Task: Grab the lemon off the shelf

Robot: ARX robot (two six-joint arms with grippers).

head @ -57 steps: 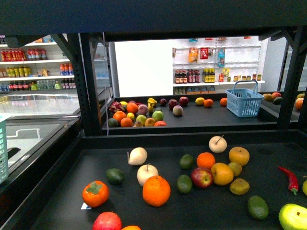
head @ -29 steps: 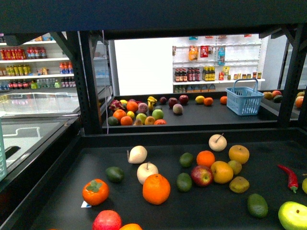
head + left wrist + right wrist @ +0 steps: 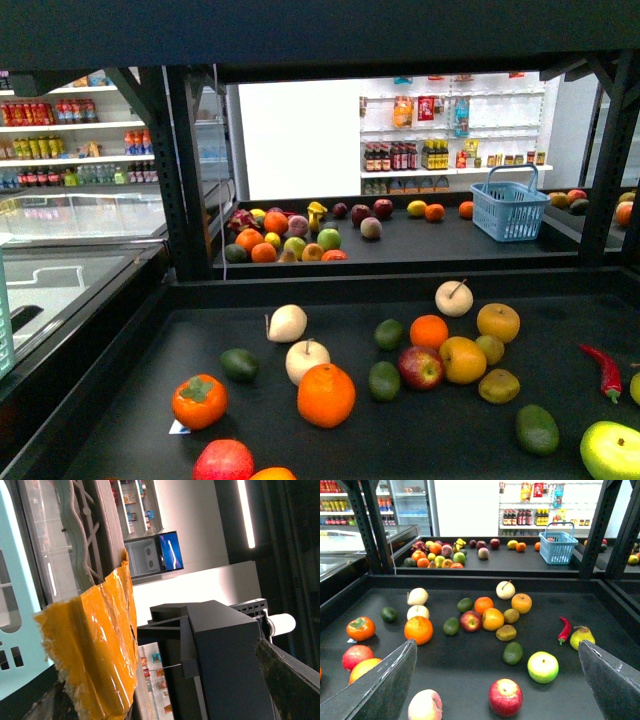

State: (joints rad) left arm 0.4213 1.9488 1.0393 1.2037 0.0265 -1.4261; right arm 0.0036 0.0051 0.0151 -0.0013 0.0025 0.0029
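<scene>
The lemon (image 3: 491, 348) is a small yellow oval fruit on the near deck of the black shelf (image 3: 190, 200). It lies among round yellow-orange fruits and above a lumpy olive-yellow one (image 3: 499, 386). It also shows in the right wrist view (image 3: 511, 615). My right gripper (image 3: 496, 645) is open and empty, hovering over the deck's front with the lemon well ahead. Its fingers (image 3: 385, 685) frame a red apple (image 3: 505, 697). My left gripper (image 3: 190, 670) is open and empty, off to the side by a frame upright; no fruit shows there. Neither gripper shows in the front view.
Several other fruits lie on the deck: a big orange (image 3: 326, 395), a red apple (image 3: 421, 369), a persimmon (image 3: 199, 402), avocados, a red chilli (image 3: 602, 372). A farther deck holds more fruit and a blue basket (image 3: 510, 208). Orange tape (image 3: 95, 650) wraps an upright beside a pale basket (image 3: 12, 630).
The front view shifted slightly a second ago and has stayed still since. No fruit has moved.
</scene>
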